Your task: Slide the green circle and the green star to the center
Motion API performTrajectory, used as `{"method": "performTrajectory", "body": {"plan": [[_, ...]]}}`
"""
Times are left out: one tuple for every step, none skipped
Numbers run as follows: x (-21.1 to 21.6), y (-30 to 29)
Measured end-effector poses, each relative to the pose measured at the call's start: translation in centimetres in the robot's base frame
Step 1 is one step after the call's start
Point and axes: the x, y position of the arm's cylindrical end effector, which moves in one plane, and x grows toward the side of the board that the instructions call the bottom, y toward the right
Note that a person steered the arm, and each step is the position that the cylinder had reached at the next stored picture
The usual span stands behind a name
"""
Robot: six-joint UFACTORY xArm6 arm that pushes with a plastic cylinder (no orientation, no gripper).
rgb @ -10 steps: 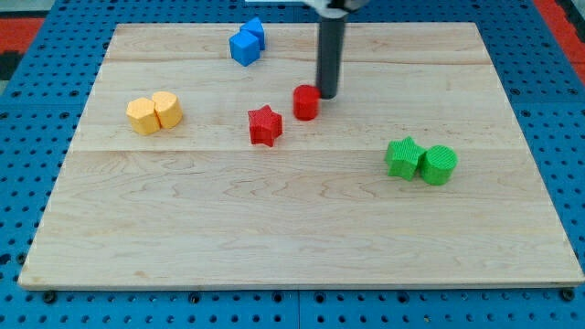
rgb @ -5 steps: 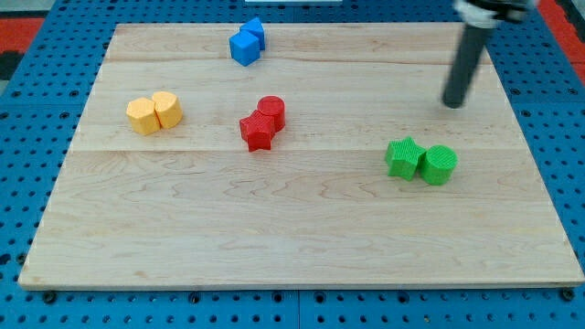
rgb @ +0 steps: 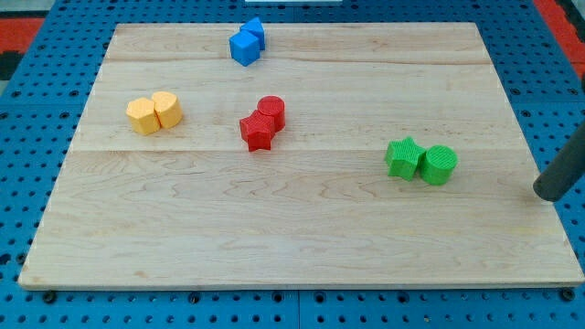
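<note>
My tip [rgb: 548, 194], a bare rod holding nothing, rested at the frame's right edge, right of the green circle [rgb: 439, 164] and well apart from it. The green star [rgb: 403, 157] touched the circle's left side. Both lay right of the board [rgb: 302, 247] centre, so a leftward push looked aligned.

My tip [rgb: 547, 193] sits right of green circle [rgb: 439, 164] — apart.

Lab bench: wooden board [rgb: 302, 228] on blue pegboard [rgb: 27, 183].
</note>
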Motion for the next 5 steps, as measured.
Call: {"method": "performTrajectory", "body": {"plan": [[-2.0,-1.7],[-3.8,-4.1],[-4.0,-8.3],[-3.7,-9.9],[-1.5,-8.7]]}}
